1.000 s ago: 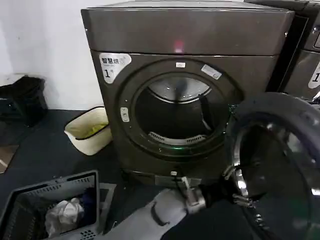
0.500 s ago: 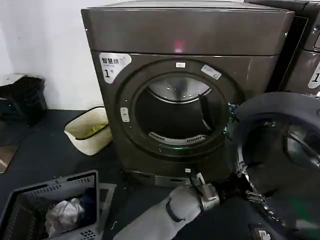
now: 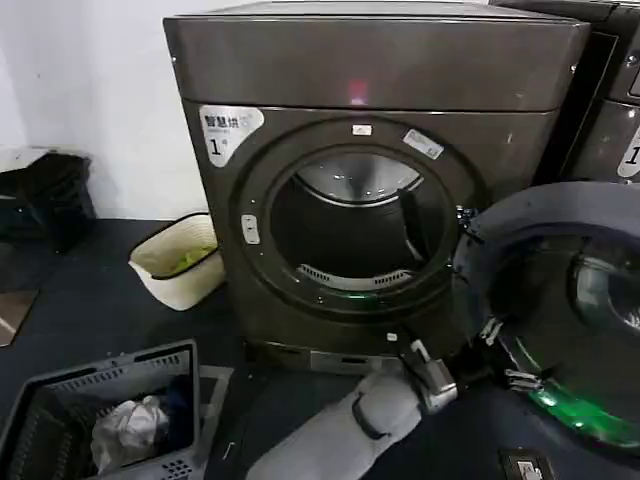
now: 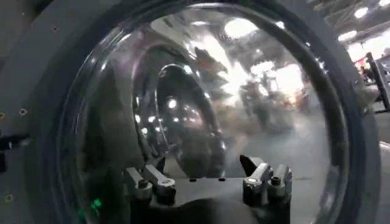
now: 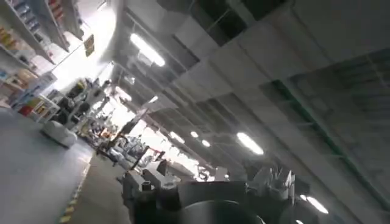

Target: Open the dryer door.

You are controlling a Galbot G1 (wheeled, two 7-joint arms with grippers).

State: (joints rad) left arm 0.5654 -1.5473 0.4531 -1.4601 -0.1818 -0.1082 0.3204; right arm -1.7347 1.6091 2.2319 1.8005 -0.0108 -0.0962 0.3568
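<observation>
Head view: dryer [image 3: 370,100] stands centre, bronze-grey, drum opening [image 3: 355,225] fully exposed. Dryer door [image 3: 560,320] is swung wide open to the right of the drum opening, hinged at the opening's right edge, inner face and bulging glass turned toward the camera; a green glow shows low on the glass. Left arm [image 3: 350,430] reaches up from below the dryer's base toward the door's lower left edge. Left gripper [image 3: 500,355] sits right at that edge, fingers spread apart; cannot tell whether they touch the door, nothing clamped between them.

Left wrist view: the door's glass dome [image 4: 207,103] fills most of the picture, with two finger pairs [image 4: 149,182] set apart in front of it and open.

Right wrist view: right gripper [image 5: 210,185] points up at a ceiling with strip lights, fingers apart, holding nothing.

Left of the dryer: cream bin [image 3: 178,260] against its side; grey laundry basket [image 3: 100,410] with cloth inside, farther forward. Second machine [image 3: 610,110] to the dryer's right.
</observation>
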